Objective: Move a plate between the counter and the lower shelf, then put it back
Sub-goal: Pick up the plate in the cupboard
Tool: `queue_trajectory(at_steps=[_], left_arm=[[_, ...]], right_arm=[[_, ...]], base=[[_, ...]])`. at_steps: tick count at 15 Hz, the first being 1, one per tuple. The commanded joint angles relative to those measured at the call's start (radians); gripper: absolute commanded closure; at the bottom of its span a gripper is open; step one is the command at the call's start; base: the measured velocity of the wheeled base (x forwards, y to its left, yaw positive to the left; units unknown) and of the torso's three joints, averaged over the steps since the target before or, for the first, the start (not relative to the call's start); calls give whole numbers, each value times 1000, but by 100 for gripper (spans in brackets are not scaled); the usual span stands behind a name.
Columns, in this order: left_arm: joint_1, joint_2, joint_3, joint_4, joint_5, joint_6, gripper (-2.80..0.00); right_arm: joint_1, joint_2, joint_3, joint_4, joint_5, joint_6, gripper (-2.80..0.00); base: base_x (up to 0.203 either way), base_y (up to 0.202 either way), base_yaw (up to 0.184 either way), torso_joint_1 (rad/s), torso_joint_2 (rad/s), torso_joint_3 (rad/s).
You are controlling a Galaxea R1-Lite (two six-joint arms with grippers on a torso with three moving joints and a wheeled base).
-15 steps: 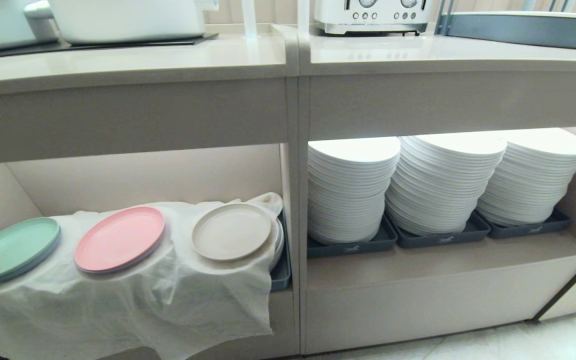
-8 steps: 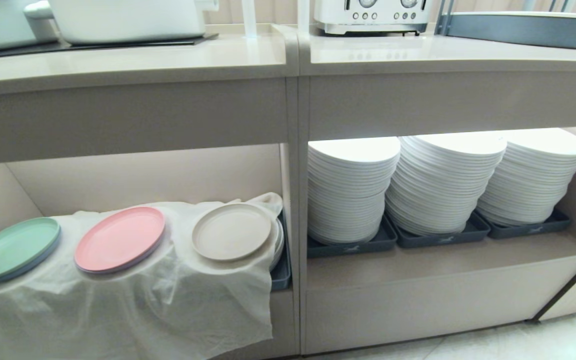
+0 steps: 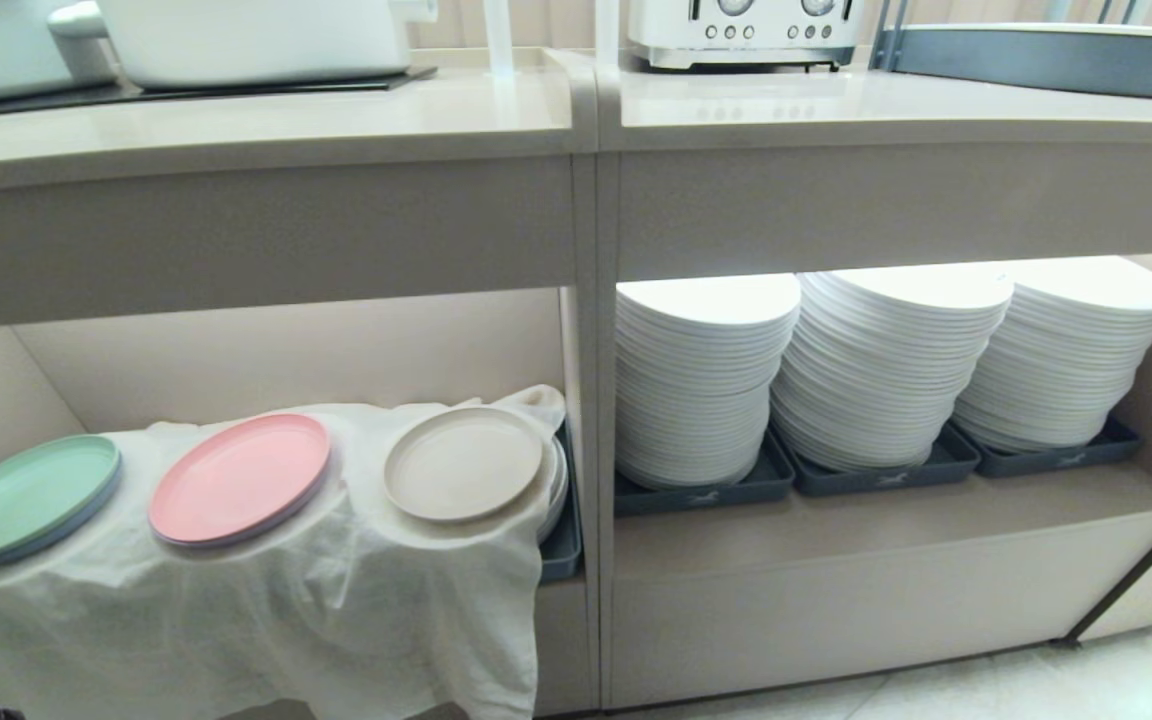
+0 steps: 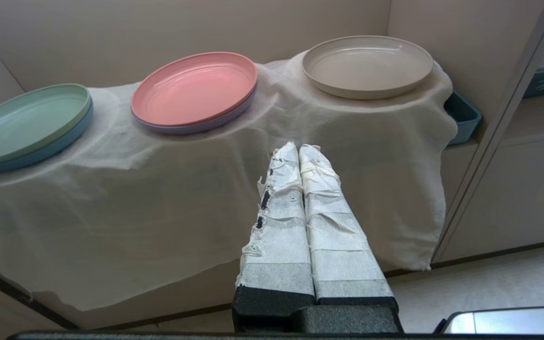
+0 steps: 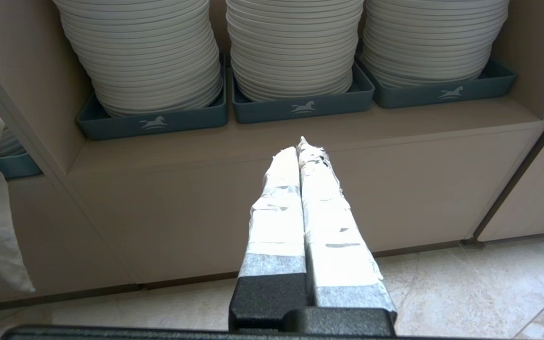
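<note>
Beige cabinetry fills the head view: the tabletop (image 3: 256,120) runs along the upper left, with a black hob panel (image 3: 186,90) carrying white cookware (image 3: 246,35). A toaster (image 3: 741,30) stands on the adjoining worktop to the right.

Below the tabletop, the lower shelf (image 3: 286,350) is lit, with a white cloth (image 3: 266,600) draped over its front edge. Three plates sit on the cloth in a row: mint-green plate (image 3: 24,495) at left, pink plate (image 3: 239,477) in the middle, cream plate (image 3: 463,462) at right, just beside the divider wall. Each is apart from its neighbour. A dark tray (image 3: 564,540) corner shows past the cloth's right edge.

Right recess: three tall white plate stacks (image 3: 886,360), each in its own dark tray.

Left gripper (image 4: 299,147): taped fingers pressed together, nothing held. It hangs in front of the draped cloth, below and short of the cream plate, not touching it.

Right gripper (image 5: 300,144): fingers together, empty, facing the cabinet front below the plate stacks.

Neither arm shows in the head view.
</note>
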Motion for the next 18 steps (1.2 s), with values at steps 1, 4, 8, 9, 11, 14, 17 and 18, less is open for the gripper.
queue_trajectory(at_steps=[1, 4, 8, 9, 11, 14, 17, 18], left_arm=[[0, 0, -2, 0, -2, 9, 0], [0, 0, -14, 0, -3, 0, 0], [0, 0, -31, 8, -41, -2, 0], [0, 1, -45, 17, -56, -2, 0], [0, 22, -77, 58, -83, -3, 0], [-1, 113, -115, 69, -106, -14, 0], [-4, 261, -184, 69, -150, -66, 0], [-4, 317, -205, 69, -163, -80, 0]], right_arm=[[0, 0, 0, -2, 0, 0, 0], [0, 0, 0, 0, -1, 0, 0], [0, 0, 0, -2, 1, 0, 0], [0, 0, 0, 0, -1, 0, 0], [0, 0, 0, 0, -1, 0, 0], [0, 0, 0, 0, 1, 0, 0], [0, 0, 0, -2, 0, 0, 0], [0, 0, 0, 0, 1, 0, 0]], base=[[0, 0, 0, 0, 0, 0], [0, 0, 0, 0, 0, 0], [0, 0, 0, 0, 0, 0], [0, 0, 0, 0, 0, 0], [0, 0, 0, 0, 0, 0], [0, 0, 0, 0, 0, 0], [0, 0, 0, 0, 0, 0], [0, 0, 0, 0, 0, 0]])
